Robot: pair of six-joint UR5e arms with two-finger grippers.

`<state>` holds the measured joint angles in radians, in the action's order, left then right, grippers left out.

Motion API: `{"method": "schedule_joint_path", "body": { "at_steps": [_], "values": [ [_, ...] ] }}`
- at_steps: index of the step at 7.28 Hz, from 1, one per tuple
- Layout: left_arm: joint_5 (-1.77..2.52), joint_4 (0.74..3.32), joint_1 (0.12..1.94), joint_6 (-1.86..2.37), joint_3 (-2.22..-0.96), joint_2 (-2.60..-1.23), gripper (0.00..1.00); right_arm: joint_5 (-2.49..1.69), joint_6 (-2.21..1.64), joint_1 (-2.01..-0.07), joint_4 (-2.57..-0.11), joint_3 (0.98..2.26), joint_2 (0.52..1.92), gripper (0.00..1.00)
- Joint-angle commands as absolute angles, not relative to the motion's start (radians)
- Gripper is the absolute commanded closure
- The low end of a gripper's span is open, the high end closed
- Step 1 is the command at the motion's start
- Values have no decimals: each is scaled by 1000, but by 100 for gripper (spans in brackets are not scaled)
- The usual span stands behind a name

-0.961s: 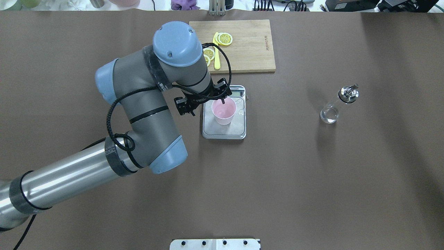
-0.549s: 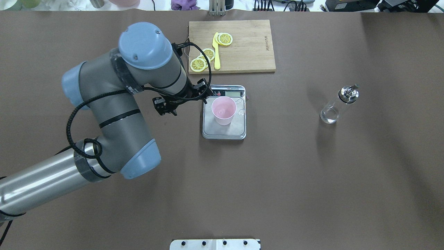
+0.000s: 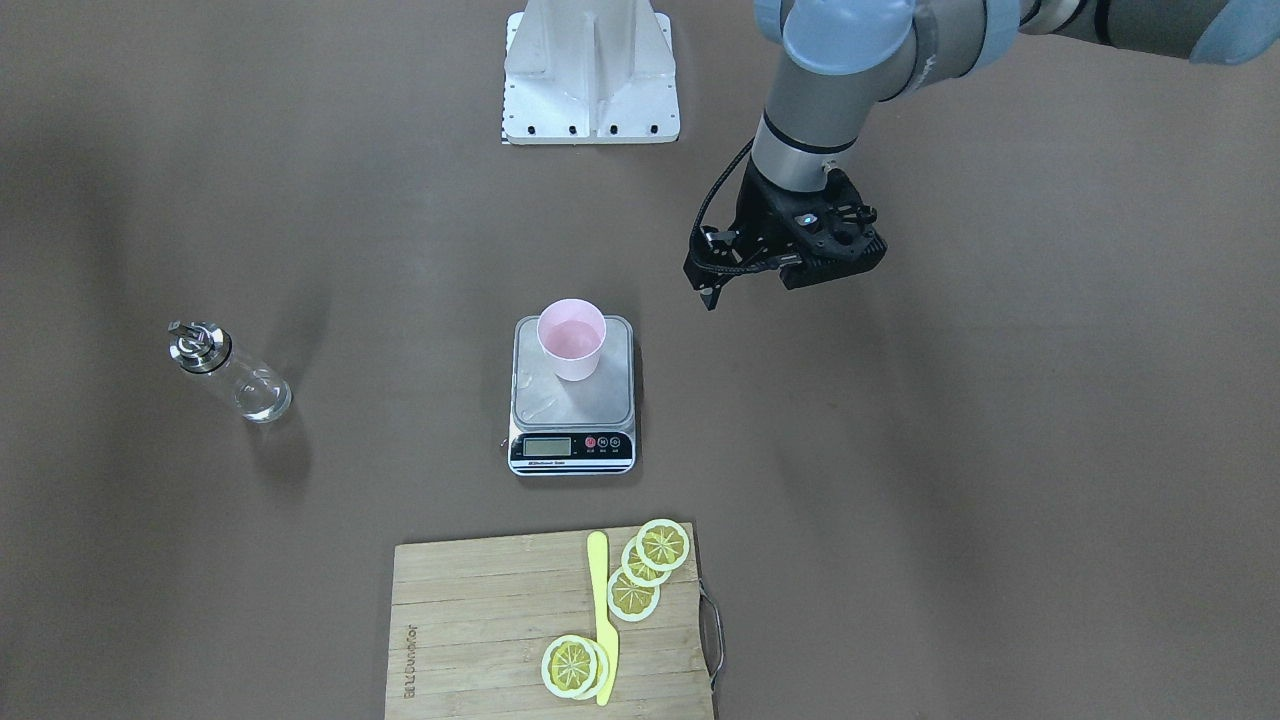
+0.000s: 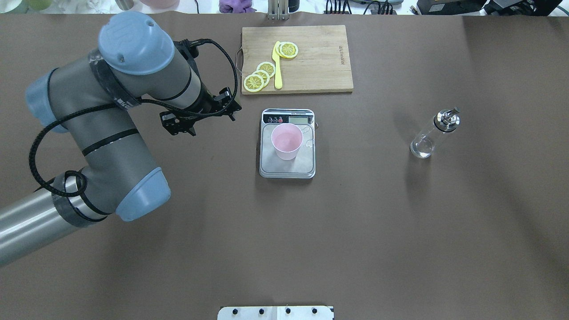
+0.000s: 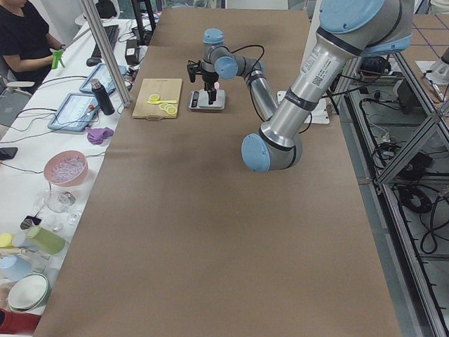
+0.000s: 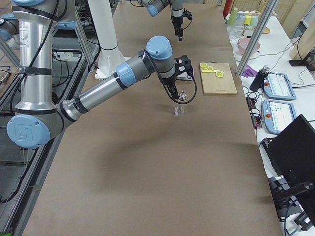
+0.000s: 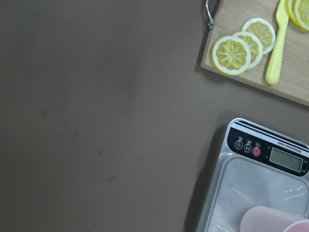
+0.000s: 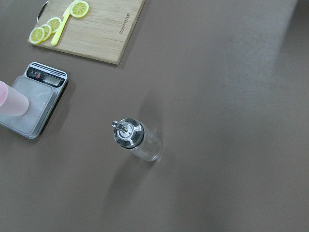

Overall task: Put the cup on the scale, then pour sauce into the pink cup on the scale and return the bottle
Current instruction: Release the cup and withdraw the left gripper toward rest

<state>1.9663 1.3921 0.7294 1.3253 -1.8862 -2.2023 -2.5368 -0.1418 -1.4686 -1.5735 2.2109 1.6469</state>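
The pale pink cup (image 4: 287, 141) stands upright on the steel platform of the scale (image 4: 289, 168), alone; it also shows in the front view (image 3: 571, 340) and at the bottom edge of the left wrist view (image 7: 275, 220). My left gripper (image 4: 210, 124) is open and empty, to the left of the scale and apart from it, raised above the table (image 3: 760, 280). The clear glass bottle (image 4: 433, 133) with its metal spout stands far right. The right wrist view looks down on it (image 8: 137, 140). My right gripper (image 6: 172, 89) hangs above the bottle; I cannot tell if it is open.
A wooden cutting board (image 4: 320, 58) with lemon slices and a yellow knife (image 4: 278, 66) lies just behind the scale. The robot's white base plate (image 4: 275, 312) sits at the near table edge. Bare brown table surrounds the bottle.
My left gripper has drawn out of the cup and moved left, away from the scale. The cup stays standing on the platform. The bottle has not moved.
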Motion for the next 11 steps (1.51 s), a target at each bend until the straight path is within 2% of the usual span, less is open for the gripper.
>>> {"method": "schedule_joint_path", "body": {
  "at_steps": [1, 2, 3, 5, 7, 11],
  "values": [
    [1970, 1270, 796, 1119, -2041, -2091, 1, -2422, -266, -1387, -1438, 2207, 1678, 3],
    [1971, 1270, 834, 1027, -2071, -2032, 1, -2416, -338, -1317, -1311, 2197, 1709, 7],
    [1971, 1270, 839, 976, -2092, -1978, 1, -2358, -465, -1275, -1199, 2189, 1724, 1],
    [1967, 1270, 874, 962, -2088, -1939, 1, -2127, -639, -1118, -994, 2187, 1834, 0],
    [1960, 1270, 919, 823, -2076, -1869, 1, -2044, -684, -1030, -933, 2187, 1864, 0],
    [1962, 1278, 923, 824, -2071, -1850, 1, -1832, -710, -832, -927, 2186, 1868, 0]
  ]
}}
